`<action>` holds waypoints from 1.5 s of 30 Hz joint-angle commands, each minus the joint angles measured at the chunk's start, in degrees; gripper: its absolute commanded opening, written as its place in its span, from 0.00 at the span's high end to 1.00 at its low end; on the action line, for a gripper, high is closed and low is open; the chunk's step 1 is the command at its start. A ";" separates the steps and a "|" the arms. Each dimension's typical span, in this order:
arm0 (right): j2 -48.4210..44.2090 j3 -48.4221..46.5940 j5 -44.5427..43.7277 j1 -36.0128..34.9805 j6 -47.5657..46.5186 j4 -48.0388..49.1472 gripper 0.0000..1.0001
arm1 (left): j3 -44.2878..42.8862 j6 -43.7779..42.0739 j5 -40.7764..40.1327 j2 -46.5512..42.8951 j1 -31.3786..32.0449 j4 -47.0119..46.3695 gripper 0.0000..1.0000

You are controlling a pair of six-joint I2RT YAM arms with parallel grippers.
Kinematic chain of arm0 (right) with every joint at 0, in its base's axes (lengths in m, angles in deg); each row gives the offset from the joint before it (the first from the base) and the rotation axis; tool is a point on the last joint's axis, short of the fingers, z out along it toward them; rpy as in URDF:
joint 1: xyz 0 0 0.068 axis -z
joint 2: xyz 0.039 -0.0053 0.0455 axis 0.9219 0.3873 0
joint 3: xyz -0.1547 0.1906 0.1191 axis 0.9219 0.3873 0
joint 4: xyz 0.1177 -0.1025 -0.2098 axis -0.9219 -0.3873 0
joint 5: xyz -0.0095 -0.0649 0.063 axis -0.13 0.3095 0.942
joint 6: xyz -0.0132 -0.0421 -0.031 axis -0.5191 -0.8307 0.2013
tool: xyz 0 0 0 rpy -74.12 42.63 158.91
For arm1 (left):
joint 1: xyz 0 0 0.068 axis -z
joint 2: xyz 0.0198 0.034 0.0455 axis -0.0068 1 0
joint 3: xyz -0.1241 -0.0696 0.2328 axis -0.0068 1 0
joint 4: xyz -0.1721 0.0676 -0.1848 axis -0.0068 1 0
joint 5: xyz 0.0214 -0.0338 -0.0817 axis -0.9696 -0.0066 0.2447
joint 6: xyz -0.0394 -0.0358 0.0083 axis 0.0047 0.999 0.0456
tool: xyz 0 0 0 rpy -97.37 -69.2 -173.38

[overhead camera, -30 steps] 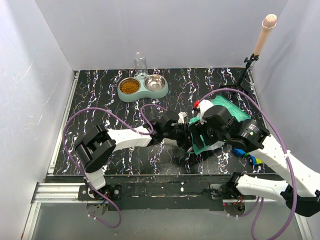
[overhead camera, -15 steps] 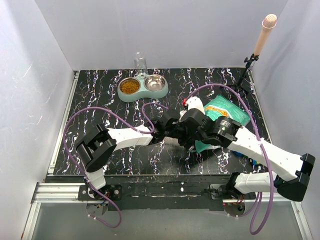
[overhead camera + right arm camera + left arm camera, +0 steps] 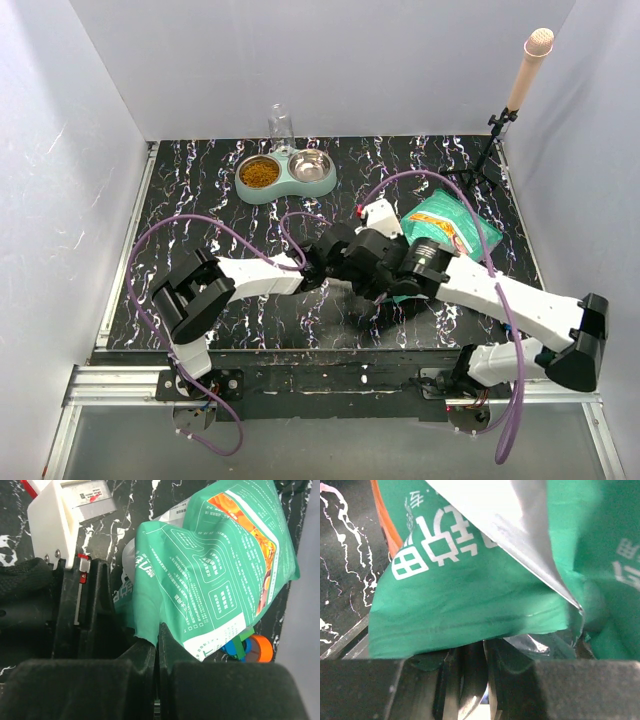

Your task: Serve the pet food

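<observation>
1. The mint-green double bowl is seen near the far edge of the black white-veined worktop, left of its middle.
2. The brown dry kibble is seen heaped in the bowl's left compartment. The steel right compartment shows bare metal.
3. The teal-green printed pet food bag is found lying right of centre, nearer the right edge. No kibble can be seen inside it in any view.
4. The left gripper is seen with its jaws almost together, and a dark, shiny handle is between them, with the bag beyond it. It is judged to be holding the handle of a scoop. Silver inner lining is exposed above, so the mouth is judged to be partly open.
5. The right gripper is seen with its jaws pressed together on a corner of the bag beside the left gripper.
6. Step in hand, as judged: the bag is held at its mouth by the right arm, so that the left arm can scoop kibble from it.
7. Next move, as judged: the right pinch needs to be kept firm while a scoop of kibble is drawn out of the bag by the left gripper. Tipping should be left until the scoop is above the bare compartment, or kibble may be spilt on the worktop.
</observation>
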 commanded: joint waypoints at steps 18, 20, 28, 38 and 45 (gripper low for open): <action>-19.51 5.16 2.61 11.89 -20.03 15.98 0.99 | 13.22 3.54 5.38 -18.69 -0.80 -7.87 1.00; -19.15 4.63 3.04 12.07 -20.82 16.68 0.99 | 15.07 4.85 6.17 -19.83 -0.80 -8.31 1.00; -18.89 1.90 4.89 13.39 -21.09 16.07 0.99 | 22.72 10.13 3.19 -24.50 -0.71 -19.02 1.00; -18.97 -2.14 6.21 14.00 -19.77 12.20 0.99 | 22.02 15.01 -0.15 -12.95 -0.88 -41.86 1.00; -19.42 -1.09 6.56 15.14 -20.74 12.91 0.99 | 23.25 18.04 2.57 -11.32 -3.96 -44.62 1.00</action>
